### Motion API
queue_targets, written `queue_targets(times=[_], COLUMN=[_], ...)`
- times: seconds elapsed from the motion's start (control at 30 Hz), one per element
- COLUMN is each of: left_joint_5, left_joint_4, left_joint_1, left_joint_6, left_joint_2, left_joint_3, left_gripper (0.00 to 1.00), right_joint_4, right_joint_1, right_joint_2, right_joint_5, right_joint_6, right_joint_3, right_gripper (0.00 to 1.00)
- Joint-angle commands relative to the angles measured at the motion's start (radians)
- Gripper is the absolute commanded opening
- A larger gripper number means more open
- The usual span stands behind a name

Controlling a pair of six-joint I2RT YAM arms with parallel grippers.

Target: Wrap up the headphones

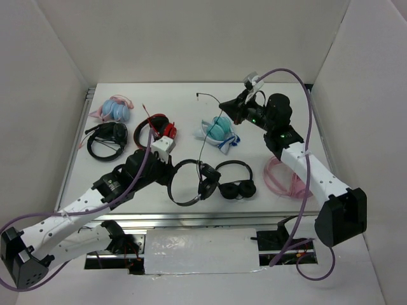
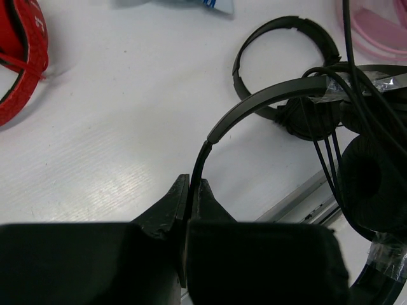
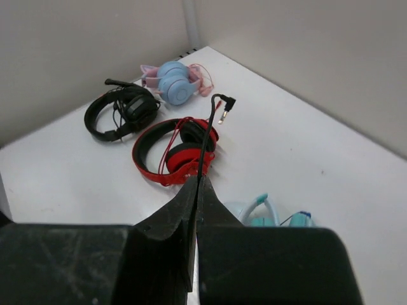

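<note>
The headphones (image 1: 184,202), black with a slim headband, are held well above the near table middle. My left gripper (image 1: 169,176) is shut on the headband (image 2: 267,98), which rises from between the fingers (image 2: 205,197). An earcup (image 2: 372,184) with cable strands across it hangs at the right of the left wrist view. The thin black cable (image 1: 203,143) runs up from the earcups to my right gripper (image 1: 229,109), which is shut on it near its end. The angled plug (image 3: 224,108) sticks out past the right fingertips (image 3: 191,190) and also shows in the top view (image 1: 198,95).
A cable-less black pair (image 1: 236,183) lies right of the held headphones. A pink pair (image 1: 283,175) lies far right and a teal pair (image 1: 219,130) in the middle. A red pair (image 1: 156,130), a black mic headset (image 1: 107,138) and a blue-pink pair (image 1: 114,108) lie at the left. White walls enclose the table.
</note>
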Motion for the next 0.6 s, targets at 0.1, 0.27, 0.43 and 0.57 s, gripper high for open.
queue_targets(times=[0.1, 0.27, 0.43, 0.57], left_joint_5=[-0.022, -0.108, -0.17, -0.194], left_joint_4=[0.061, 0.001, -0.048, -0.089], left_joint_1=[-0.008, -0.006, -0.006, -0.006], left_joint_6=[-0.019, -0.068, -0.035, -0.015], left_joint_2=[-0.072, -0.06, 0.018, 0.096], left_joint_3=[0.047, 0.167, 0.375, 0.536], left_gripper=[0.0, 0.0, 0.0, 0.0], right_joint_4=[0.129, 0.205, 0.248, 0.277], right_joint_1=[-0.032, -0.018, -0.001, 0.03], right_joint_2=[0.006, -0.037, -0.029, -0.014], right_joint_5=[0.099, 0.097, 0.054, 0.02], right_joint_6=[0.249, 0.345, 0.387, 0.382], right_joint_3=[-0.089, -0.25, -0.311, -0.313], right_gripper=[0.0, 0.02, 0.12, 0.26])
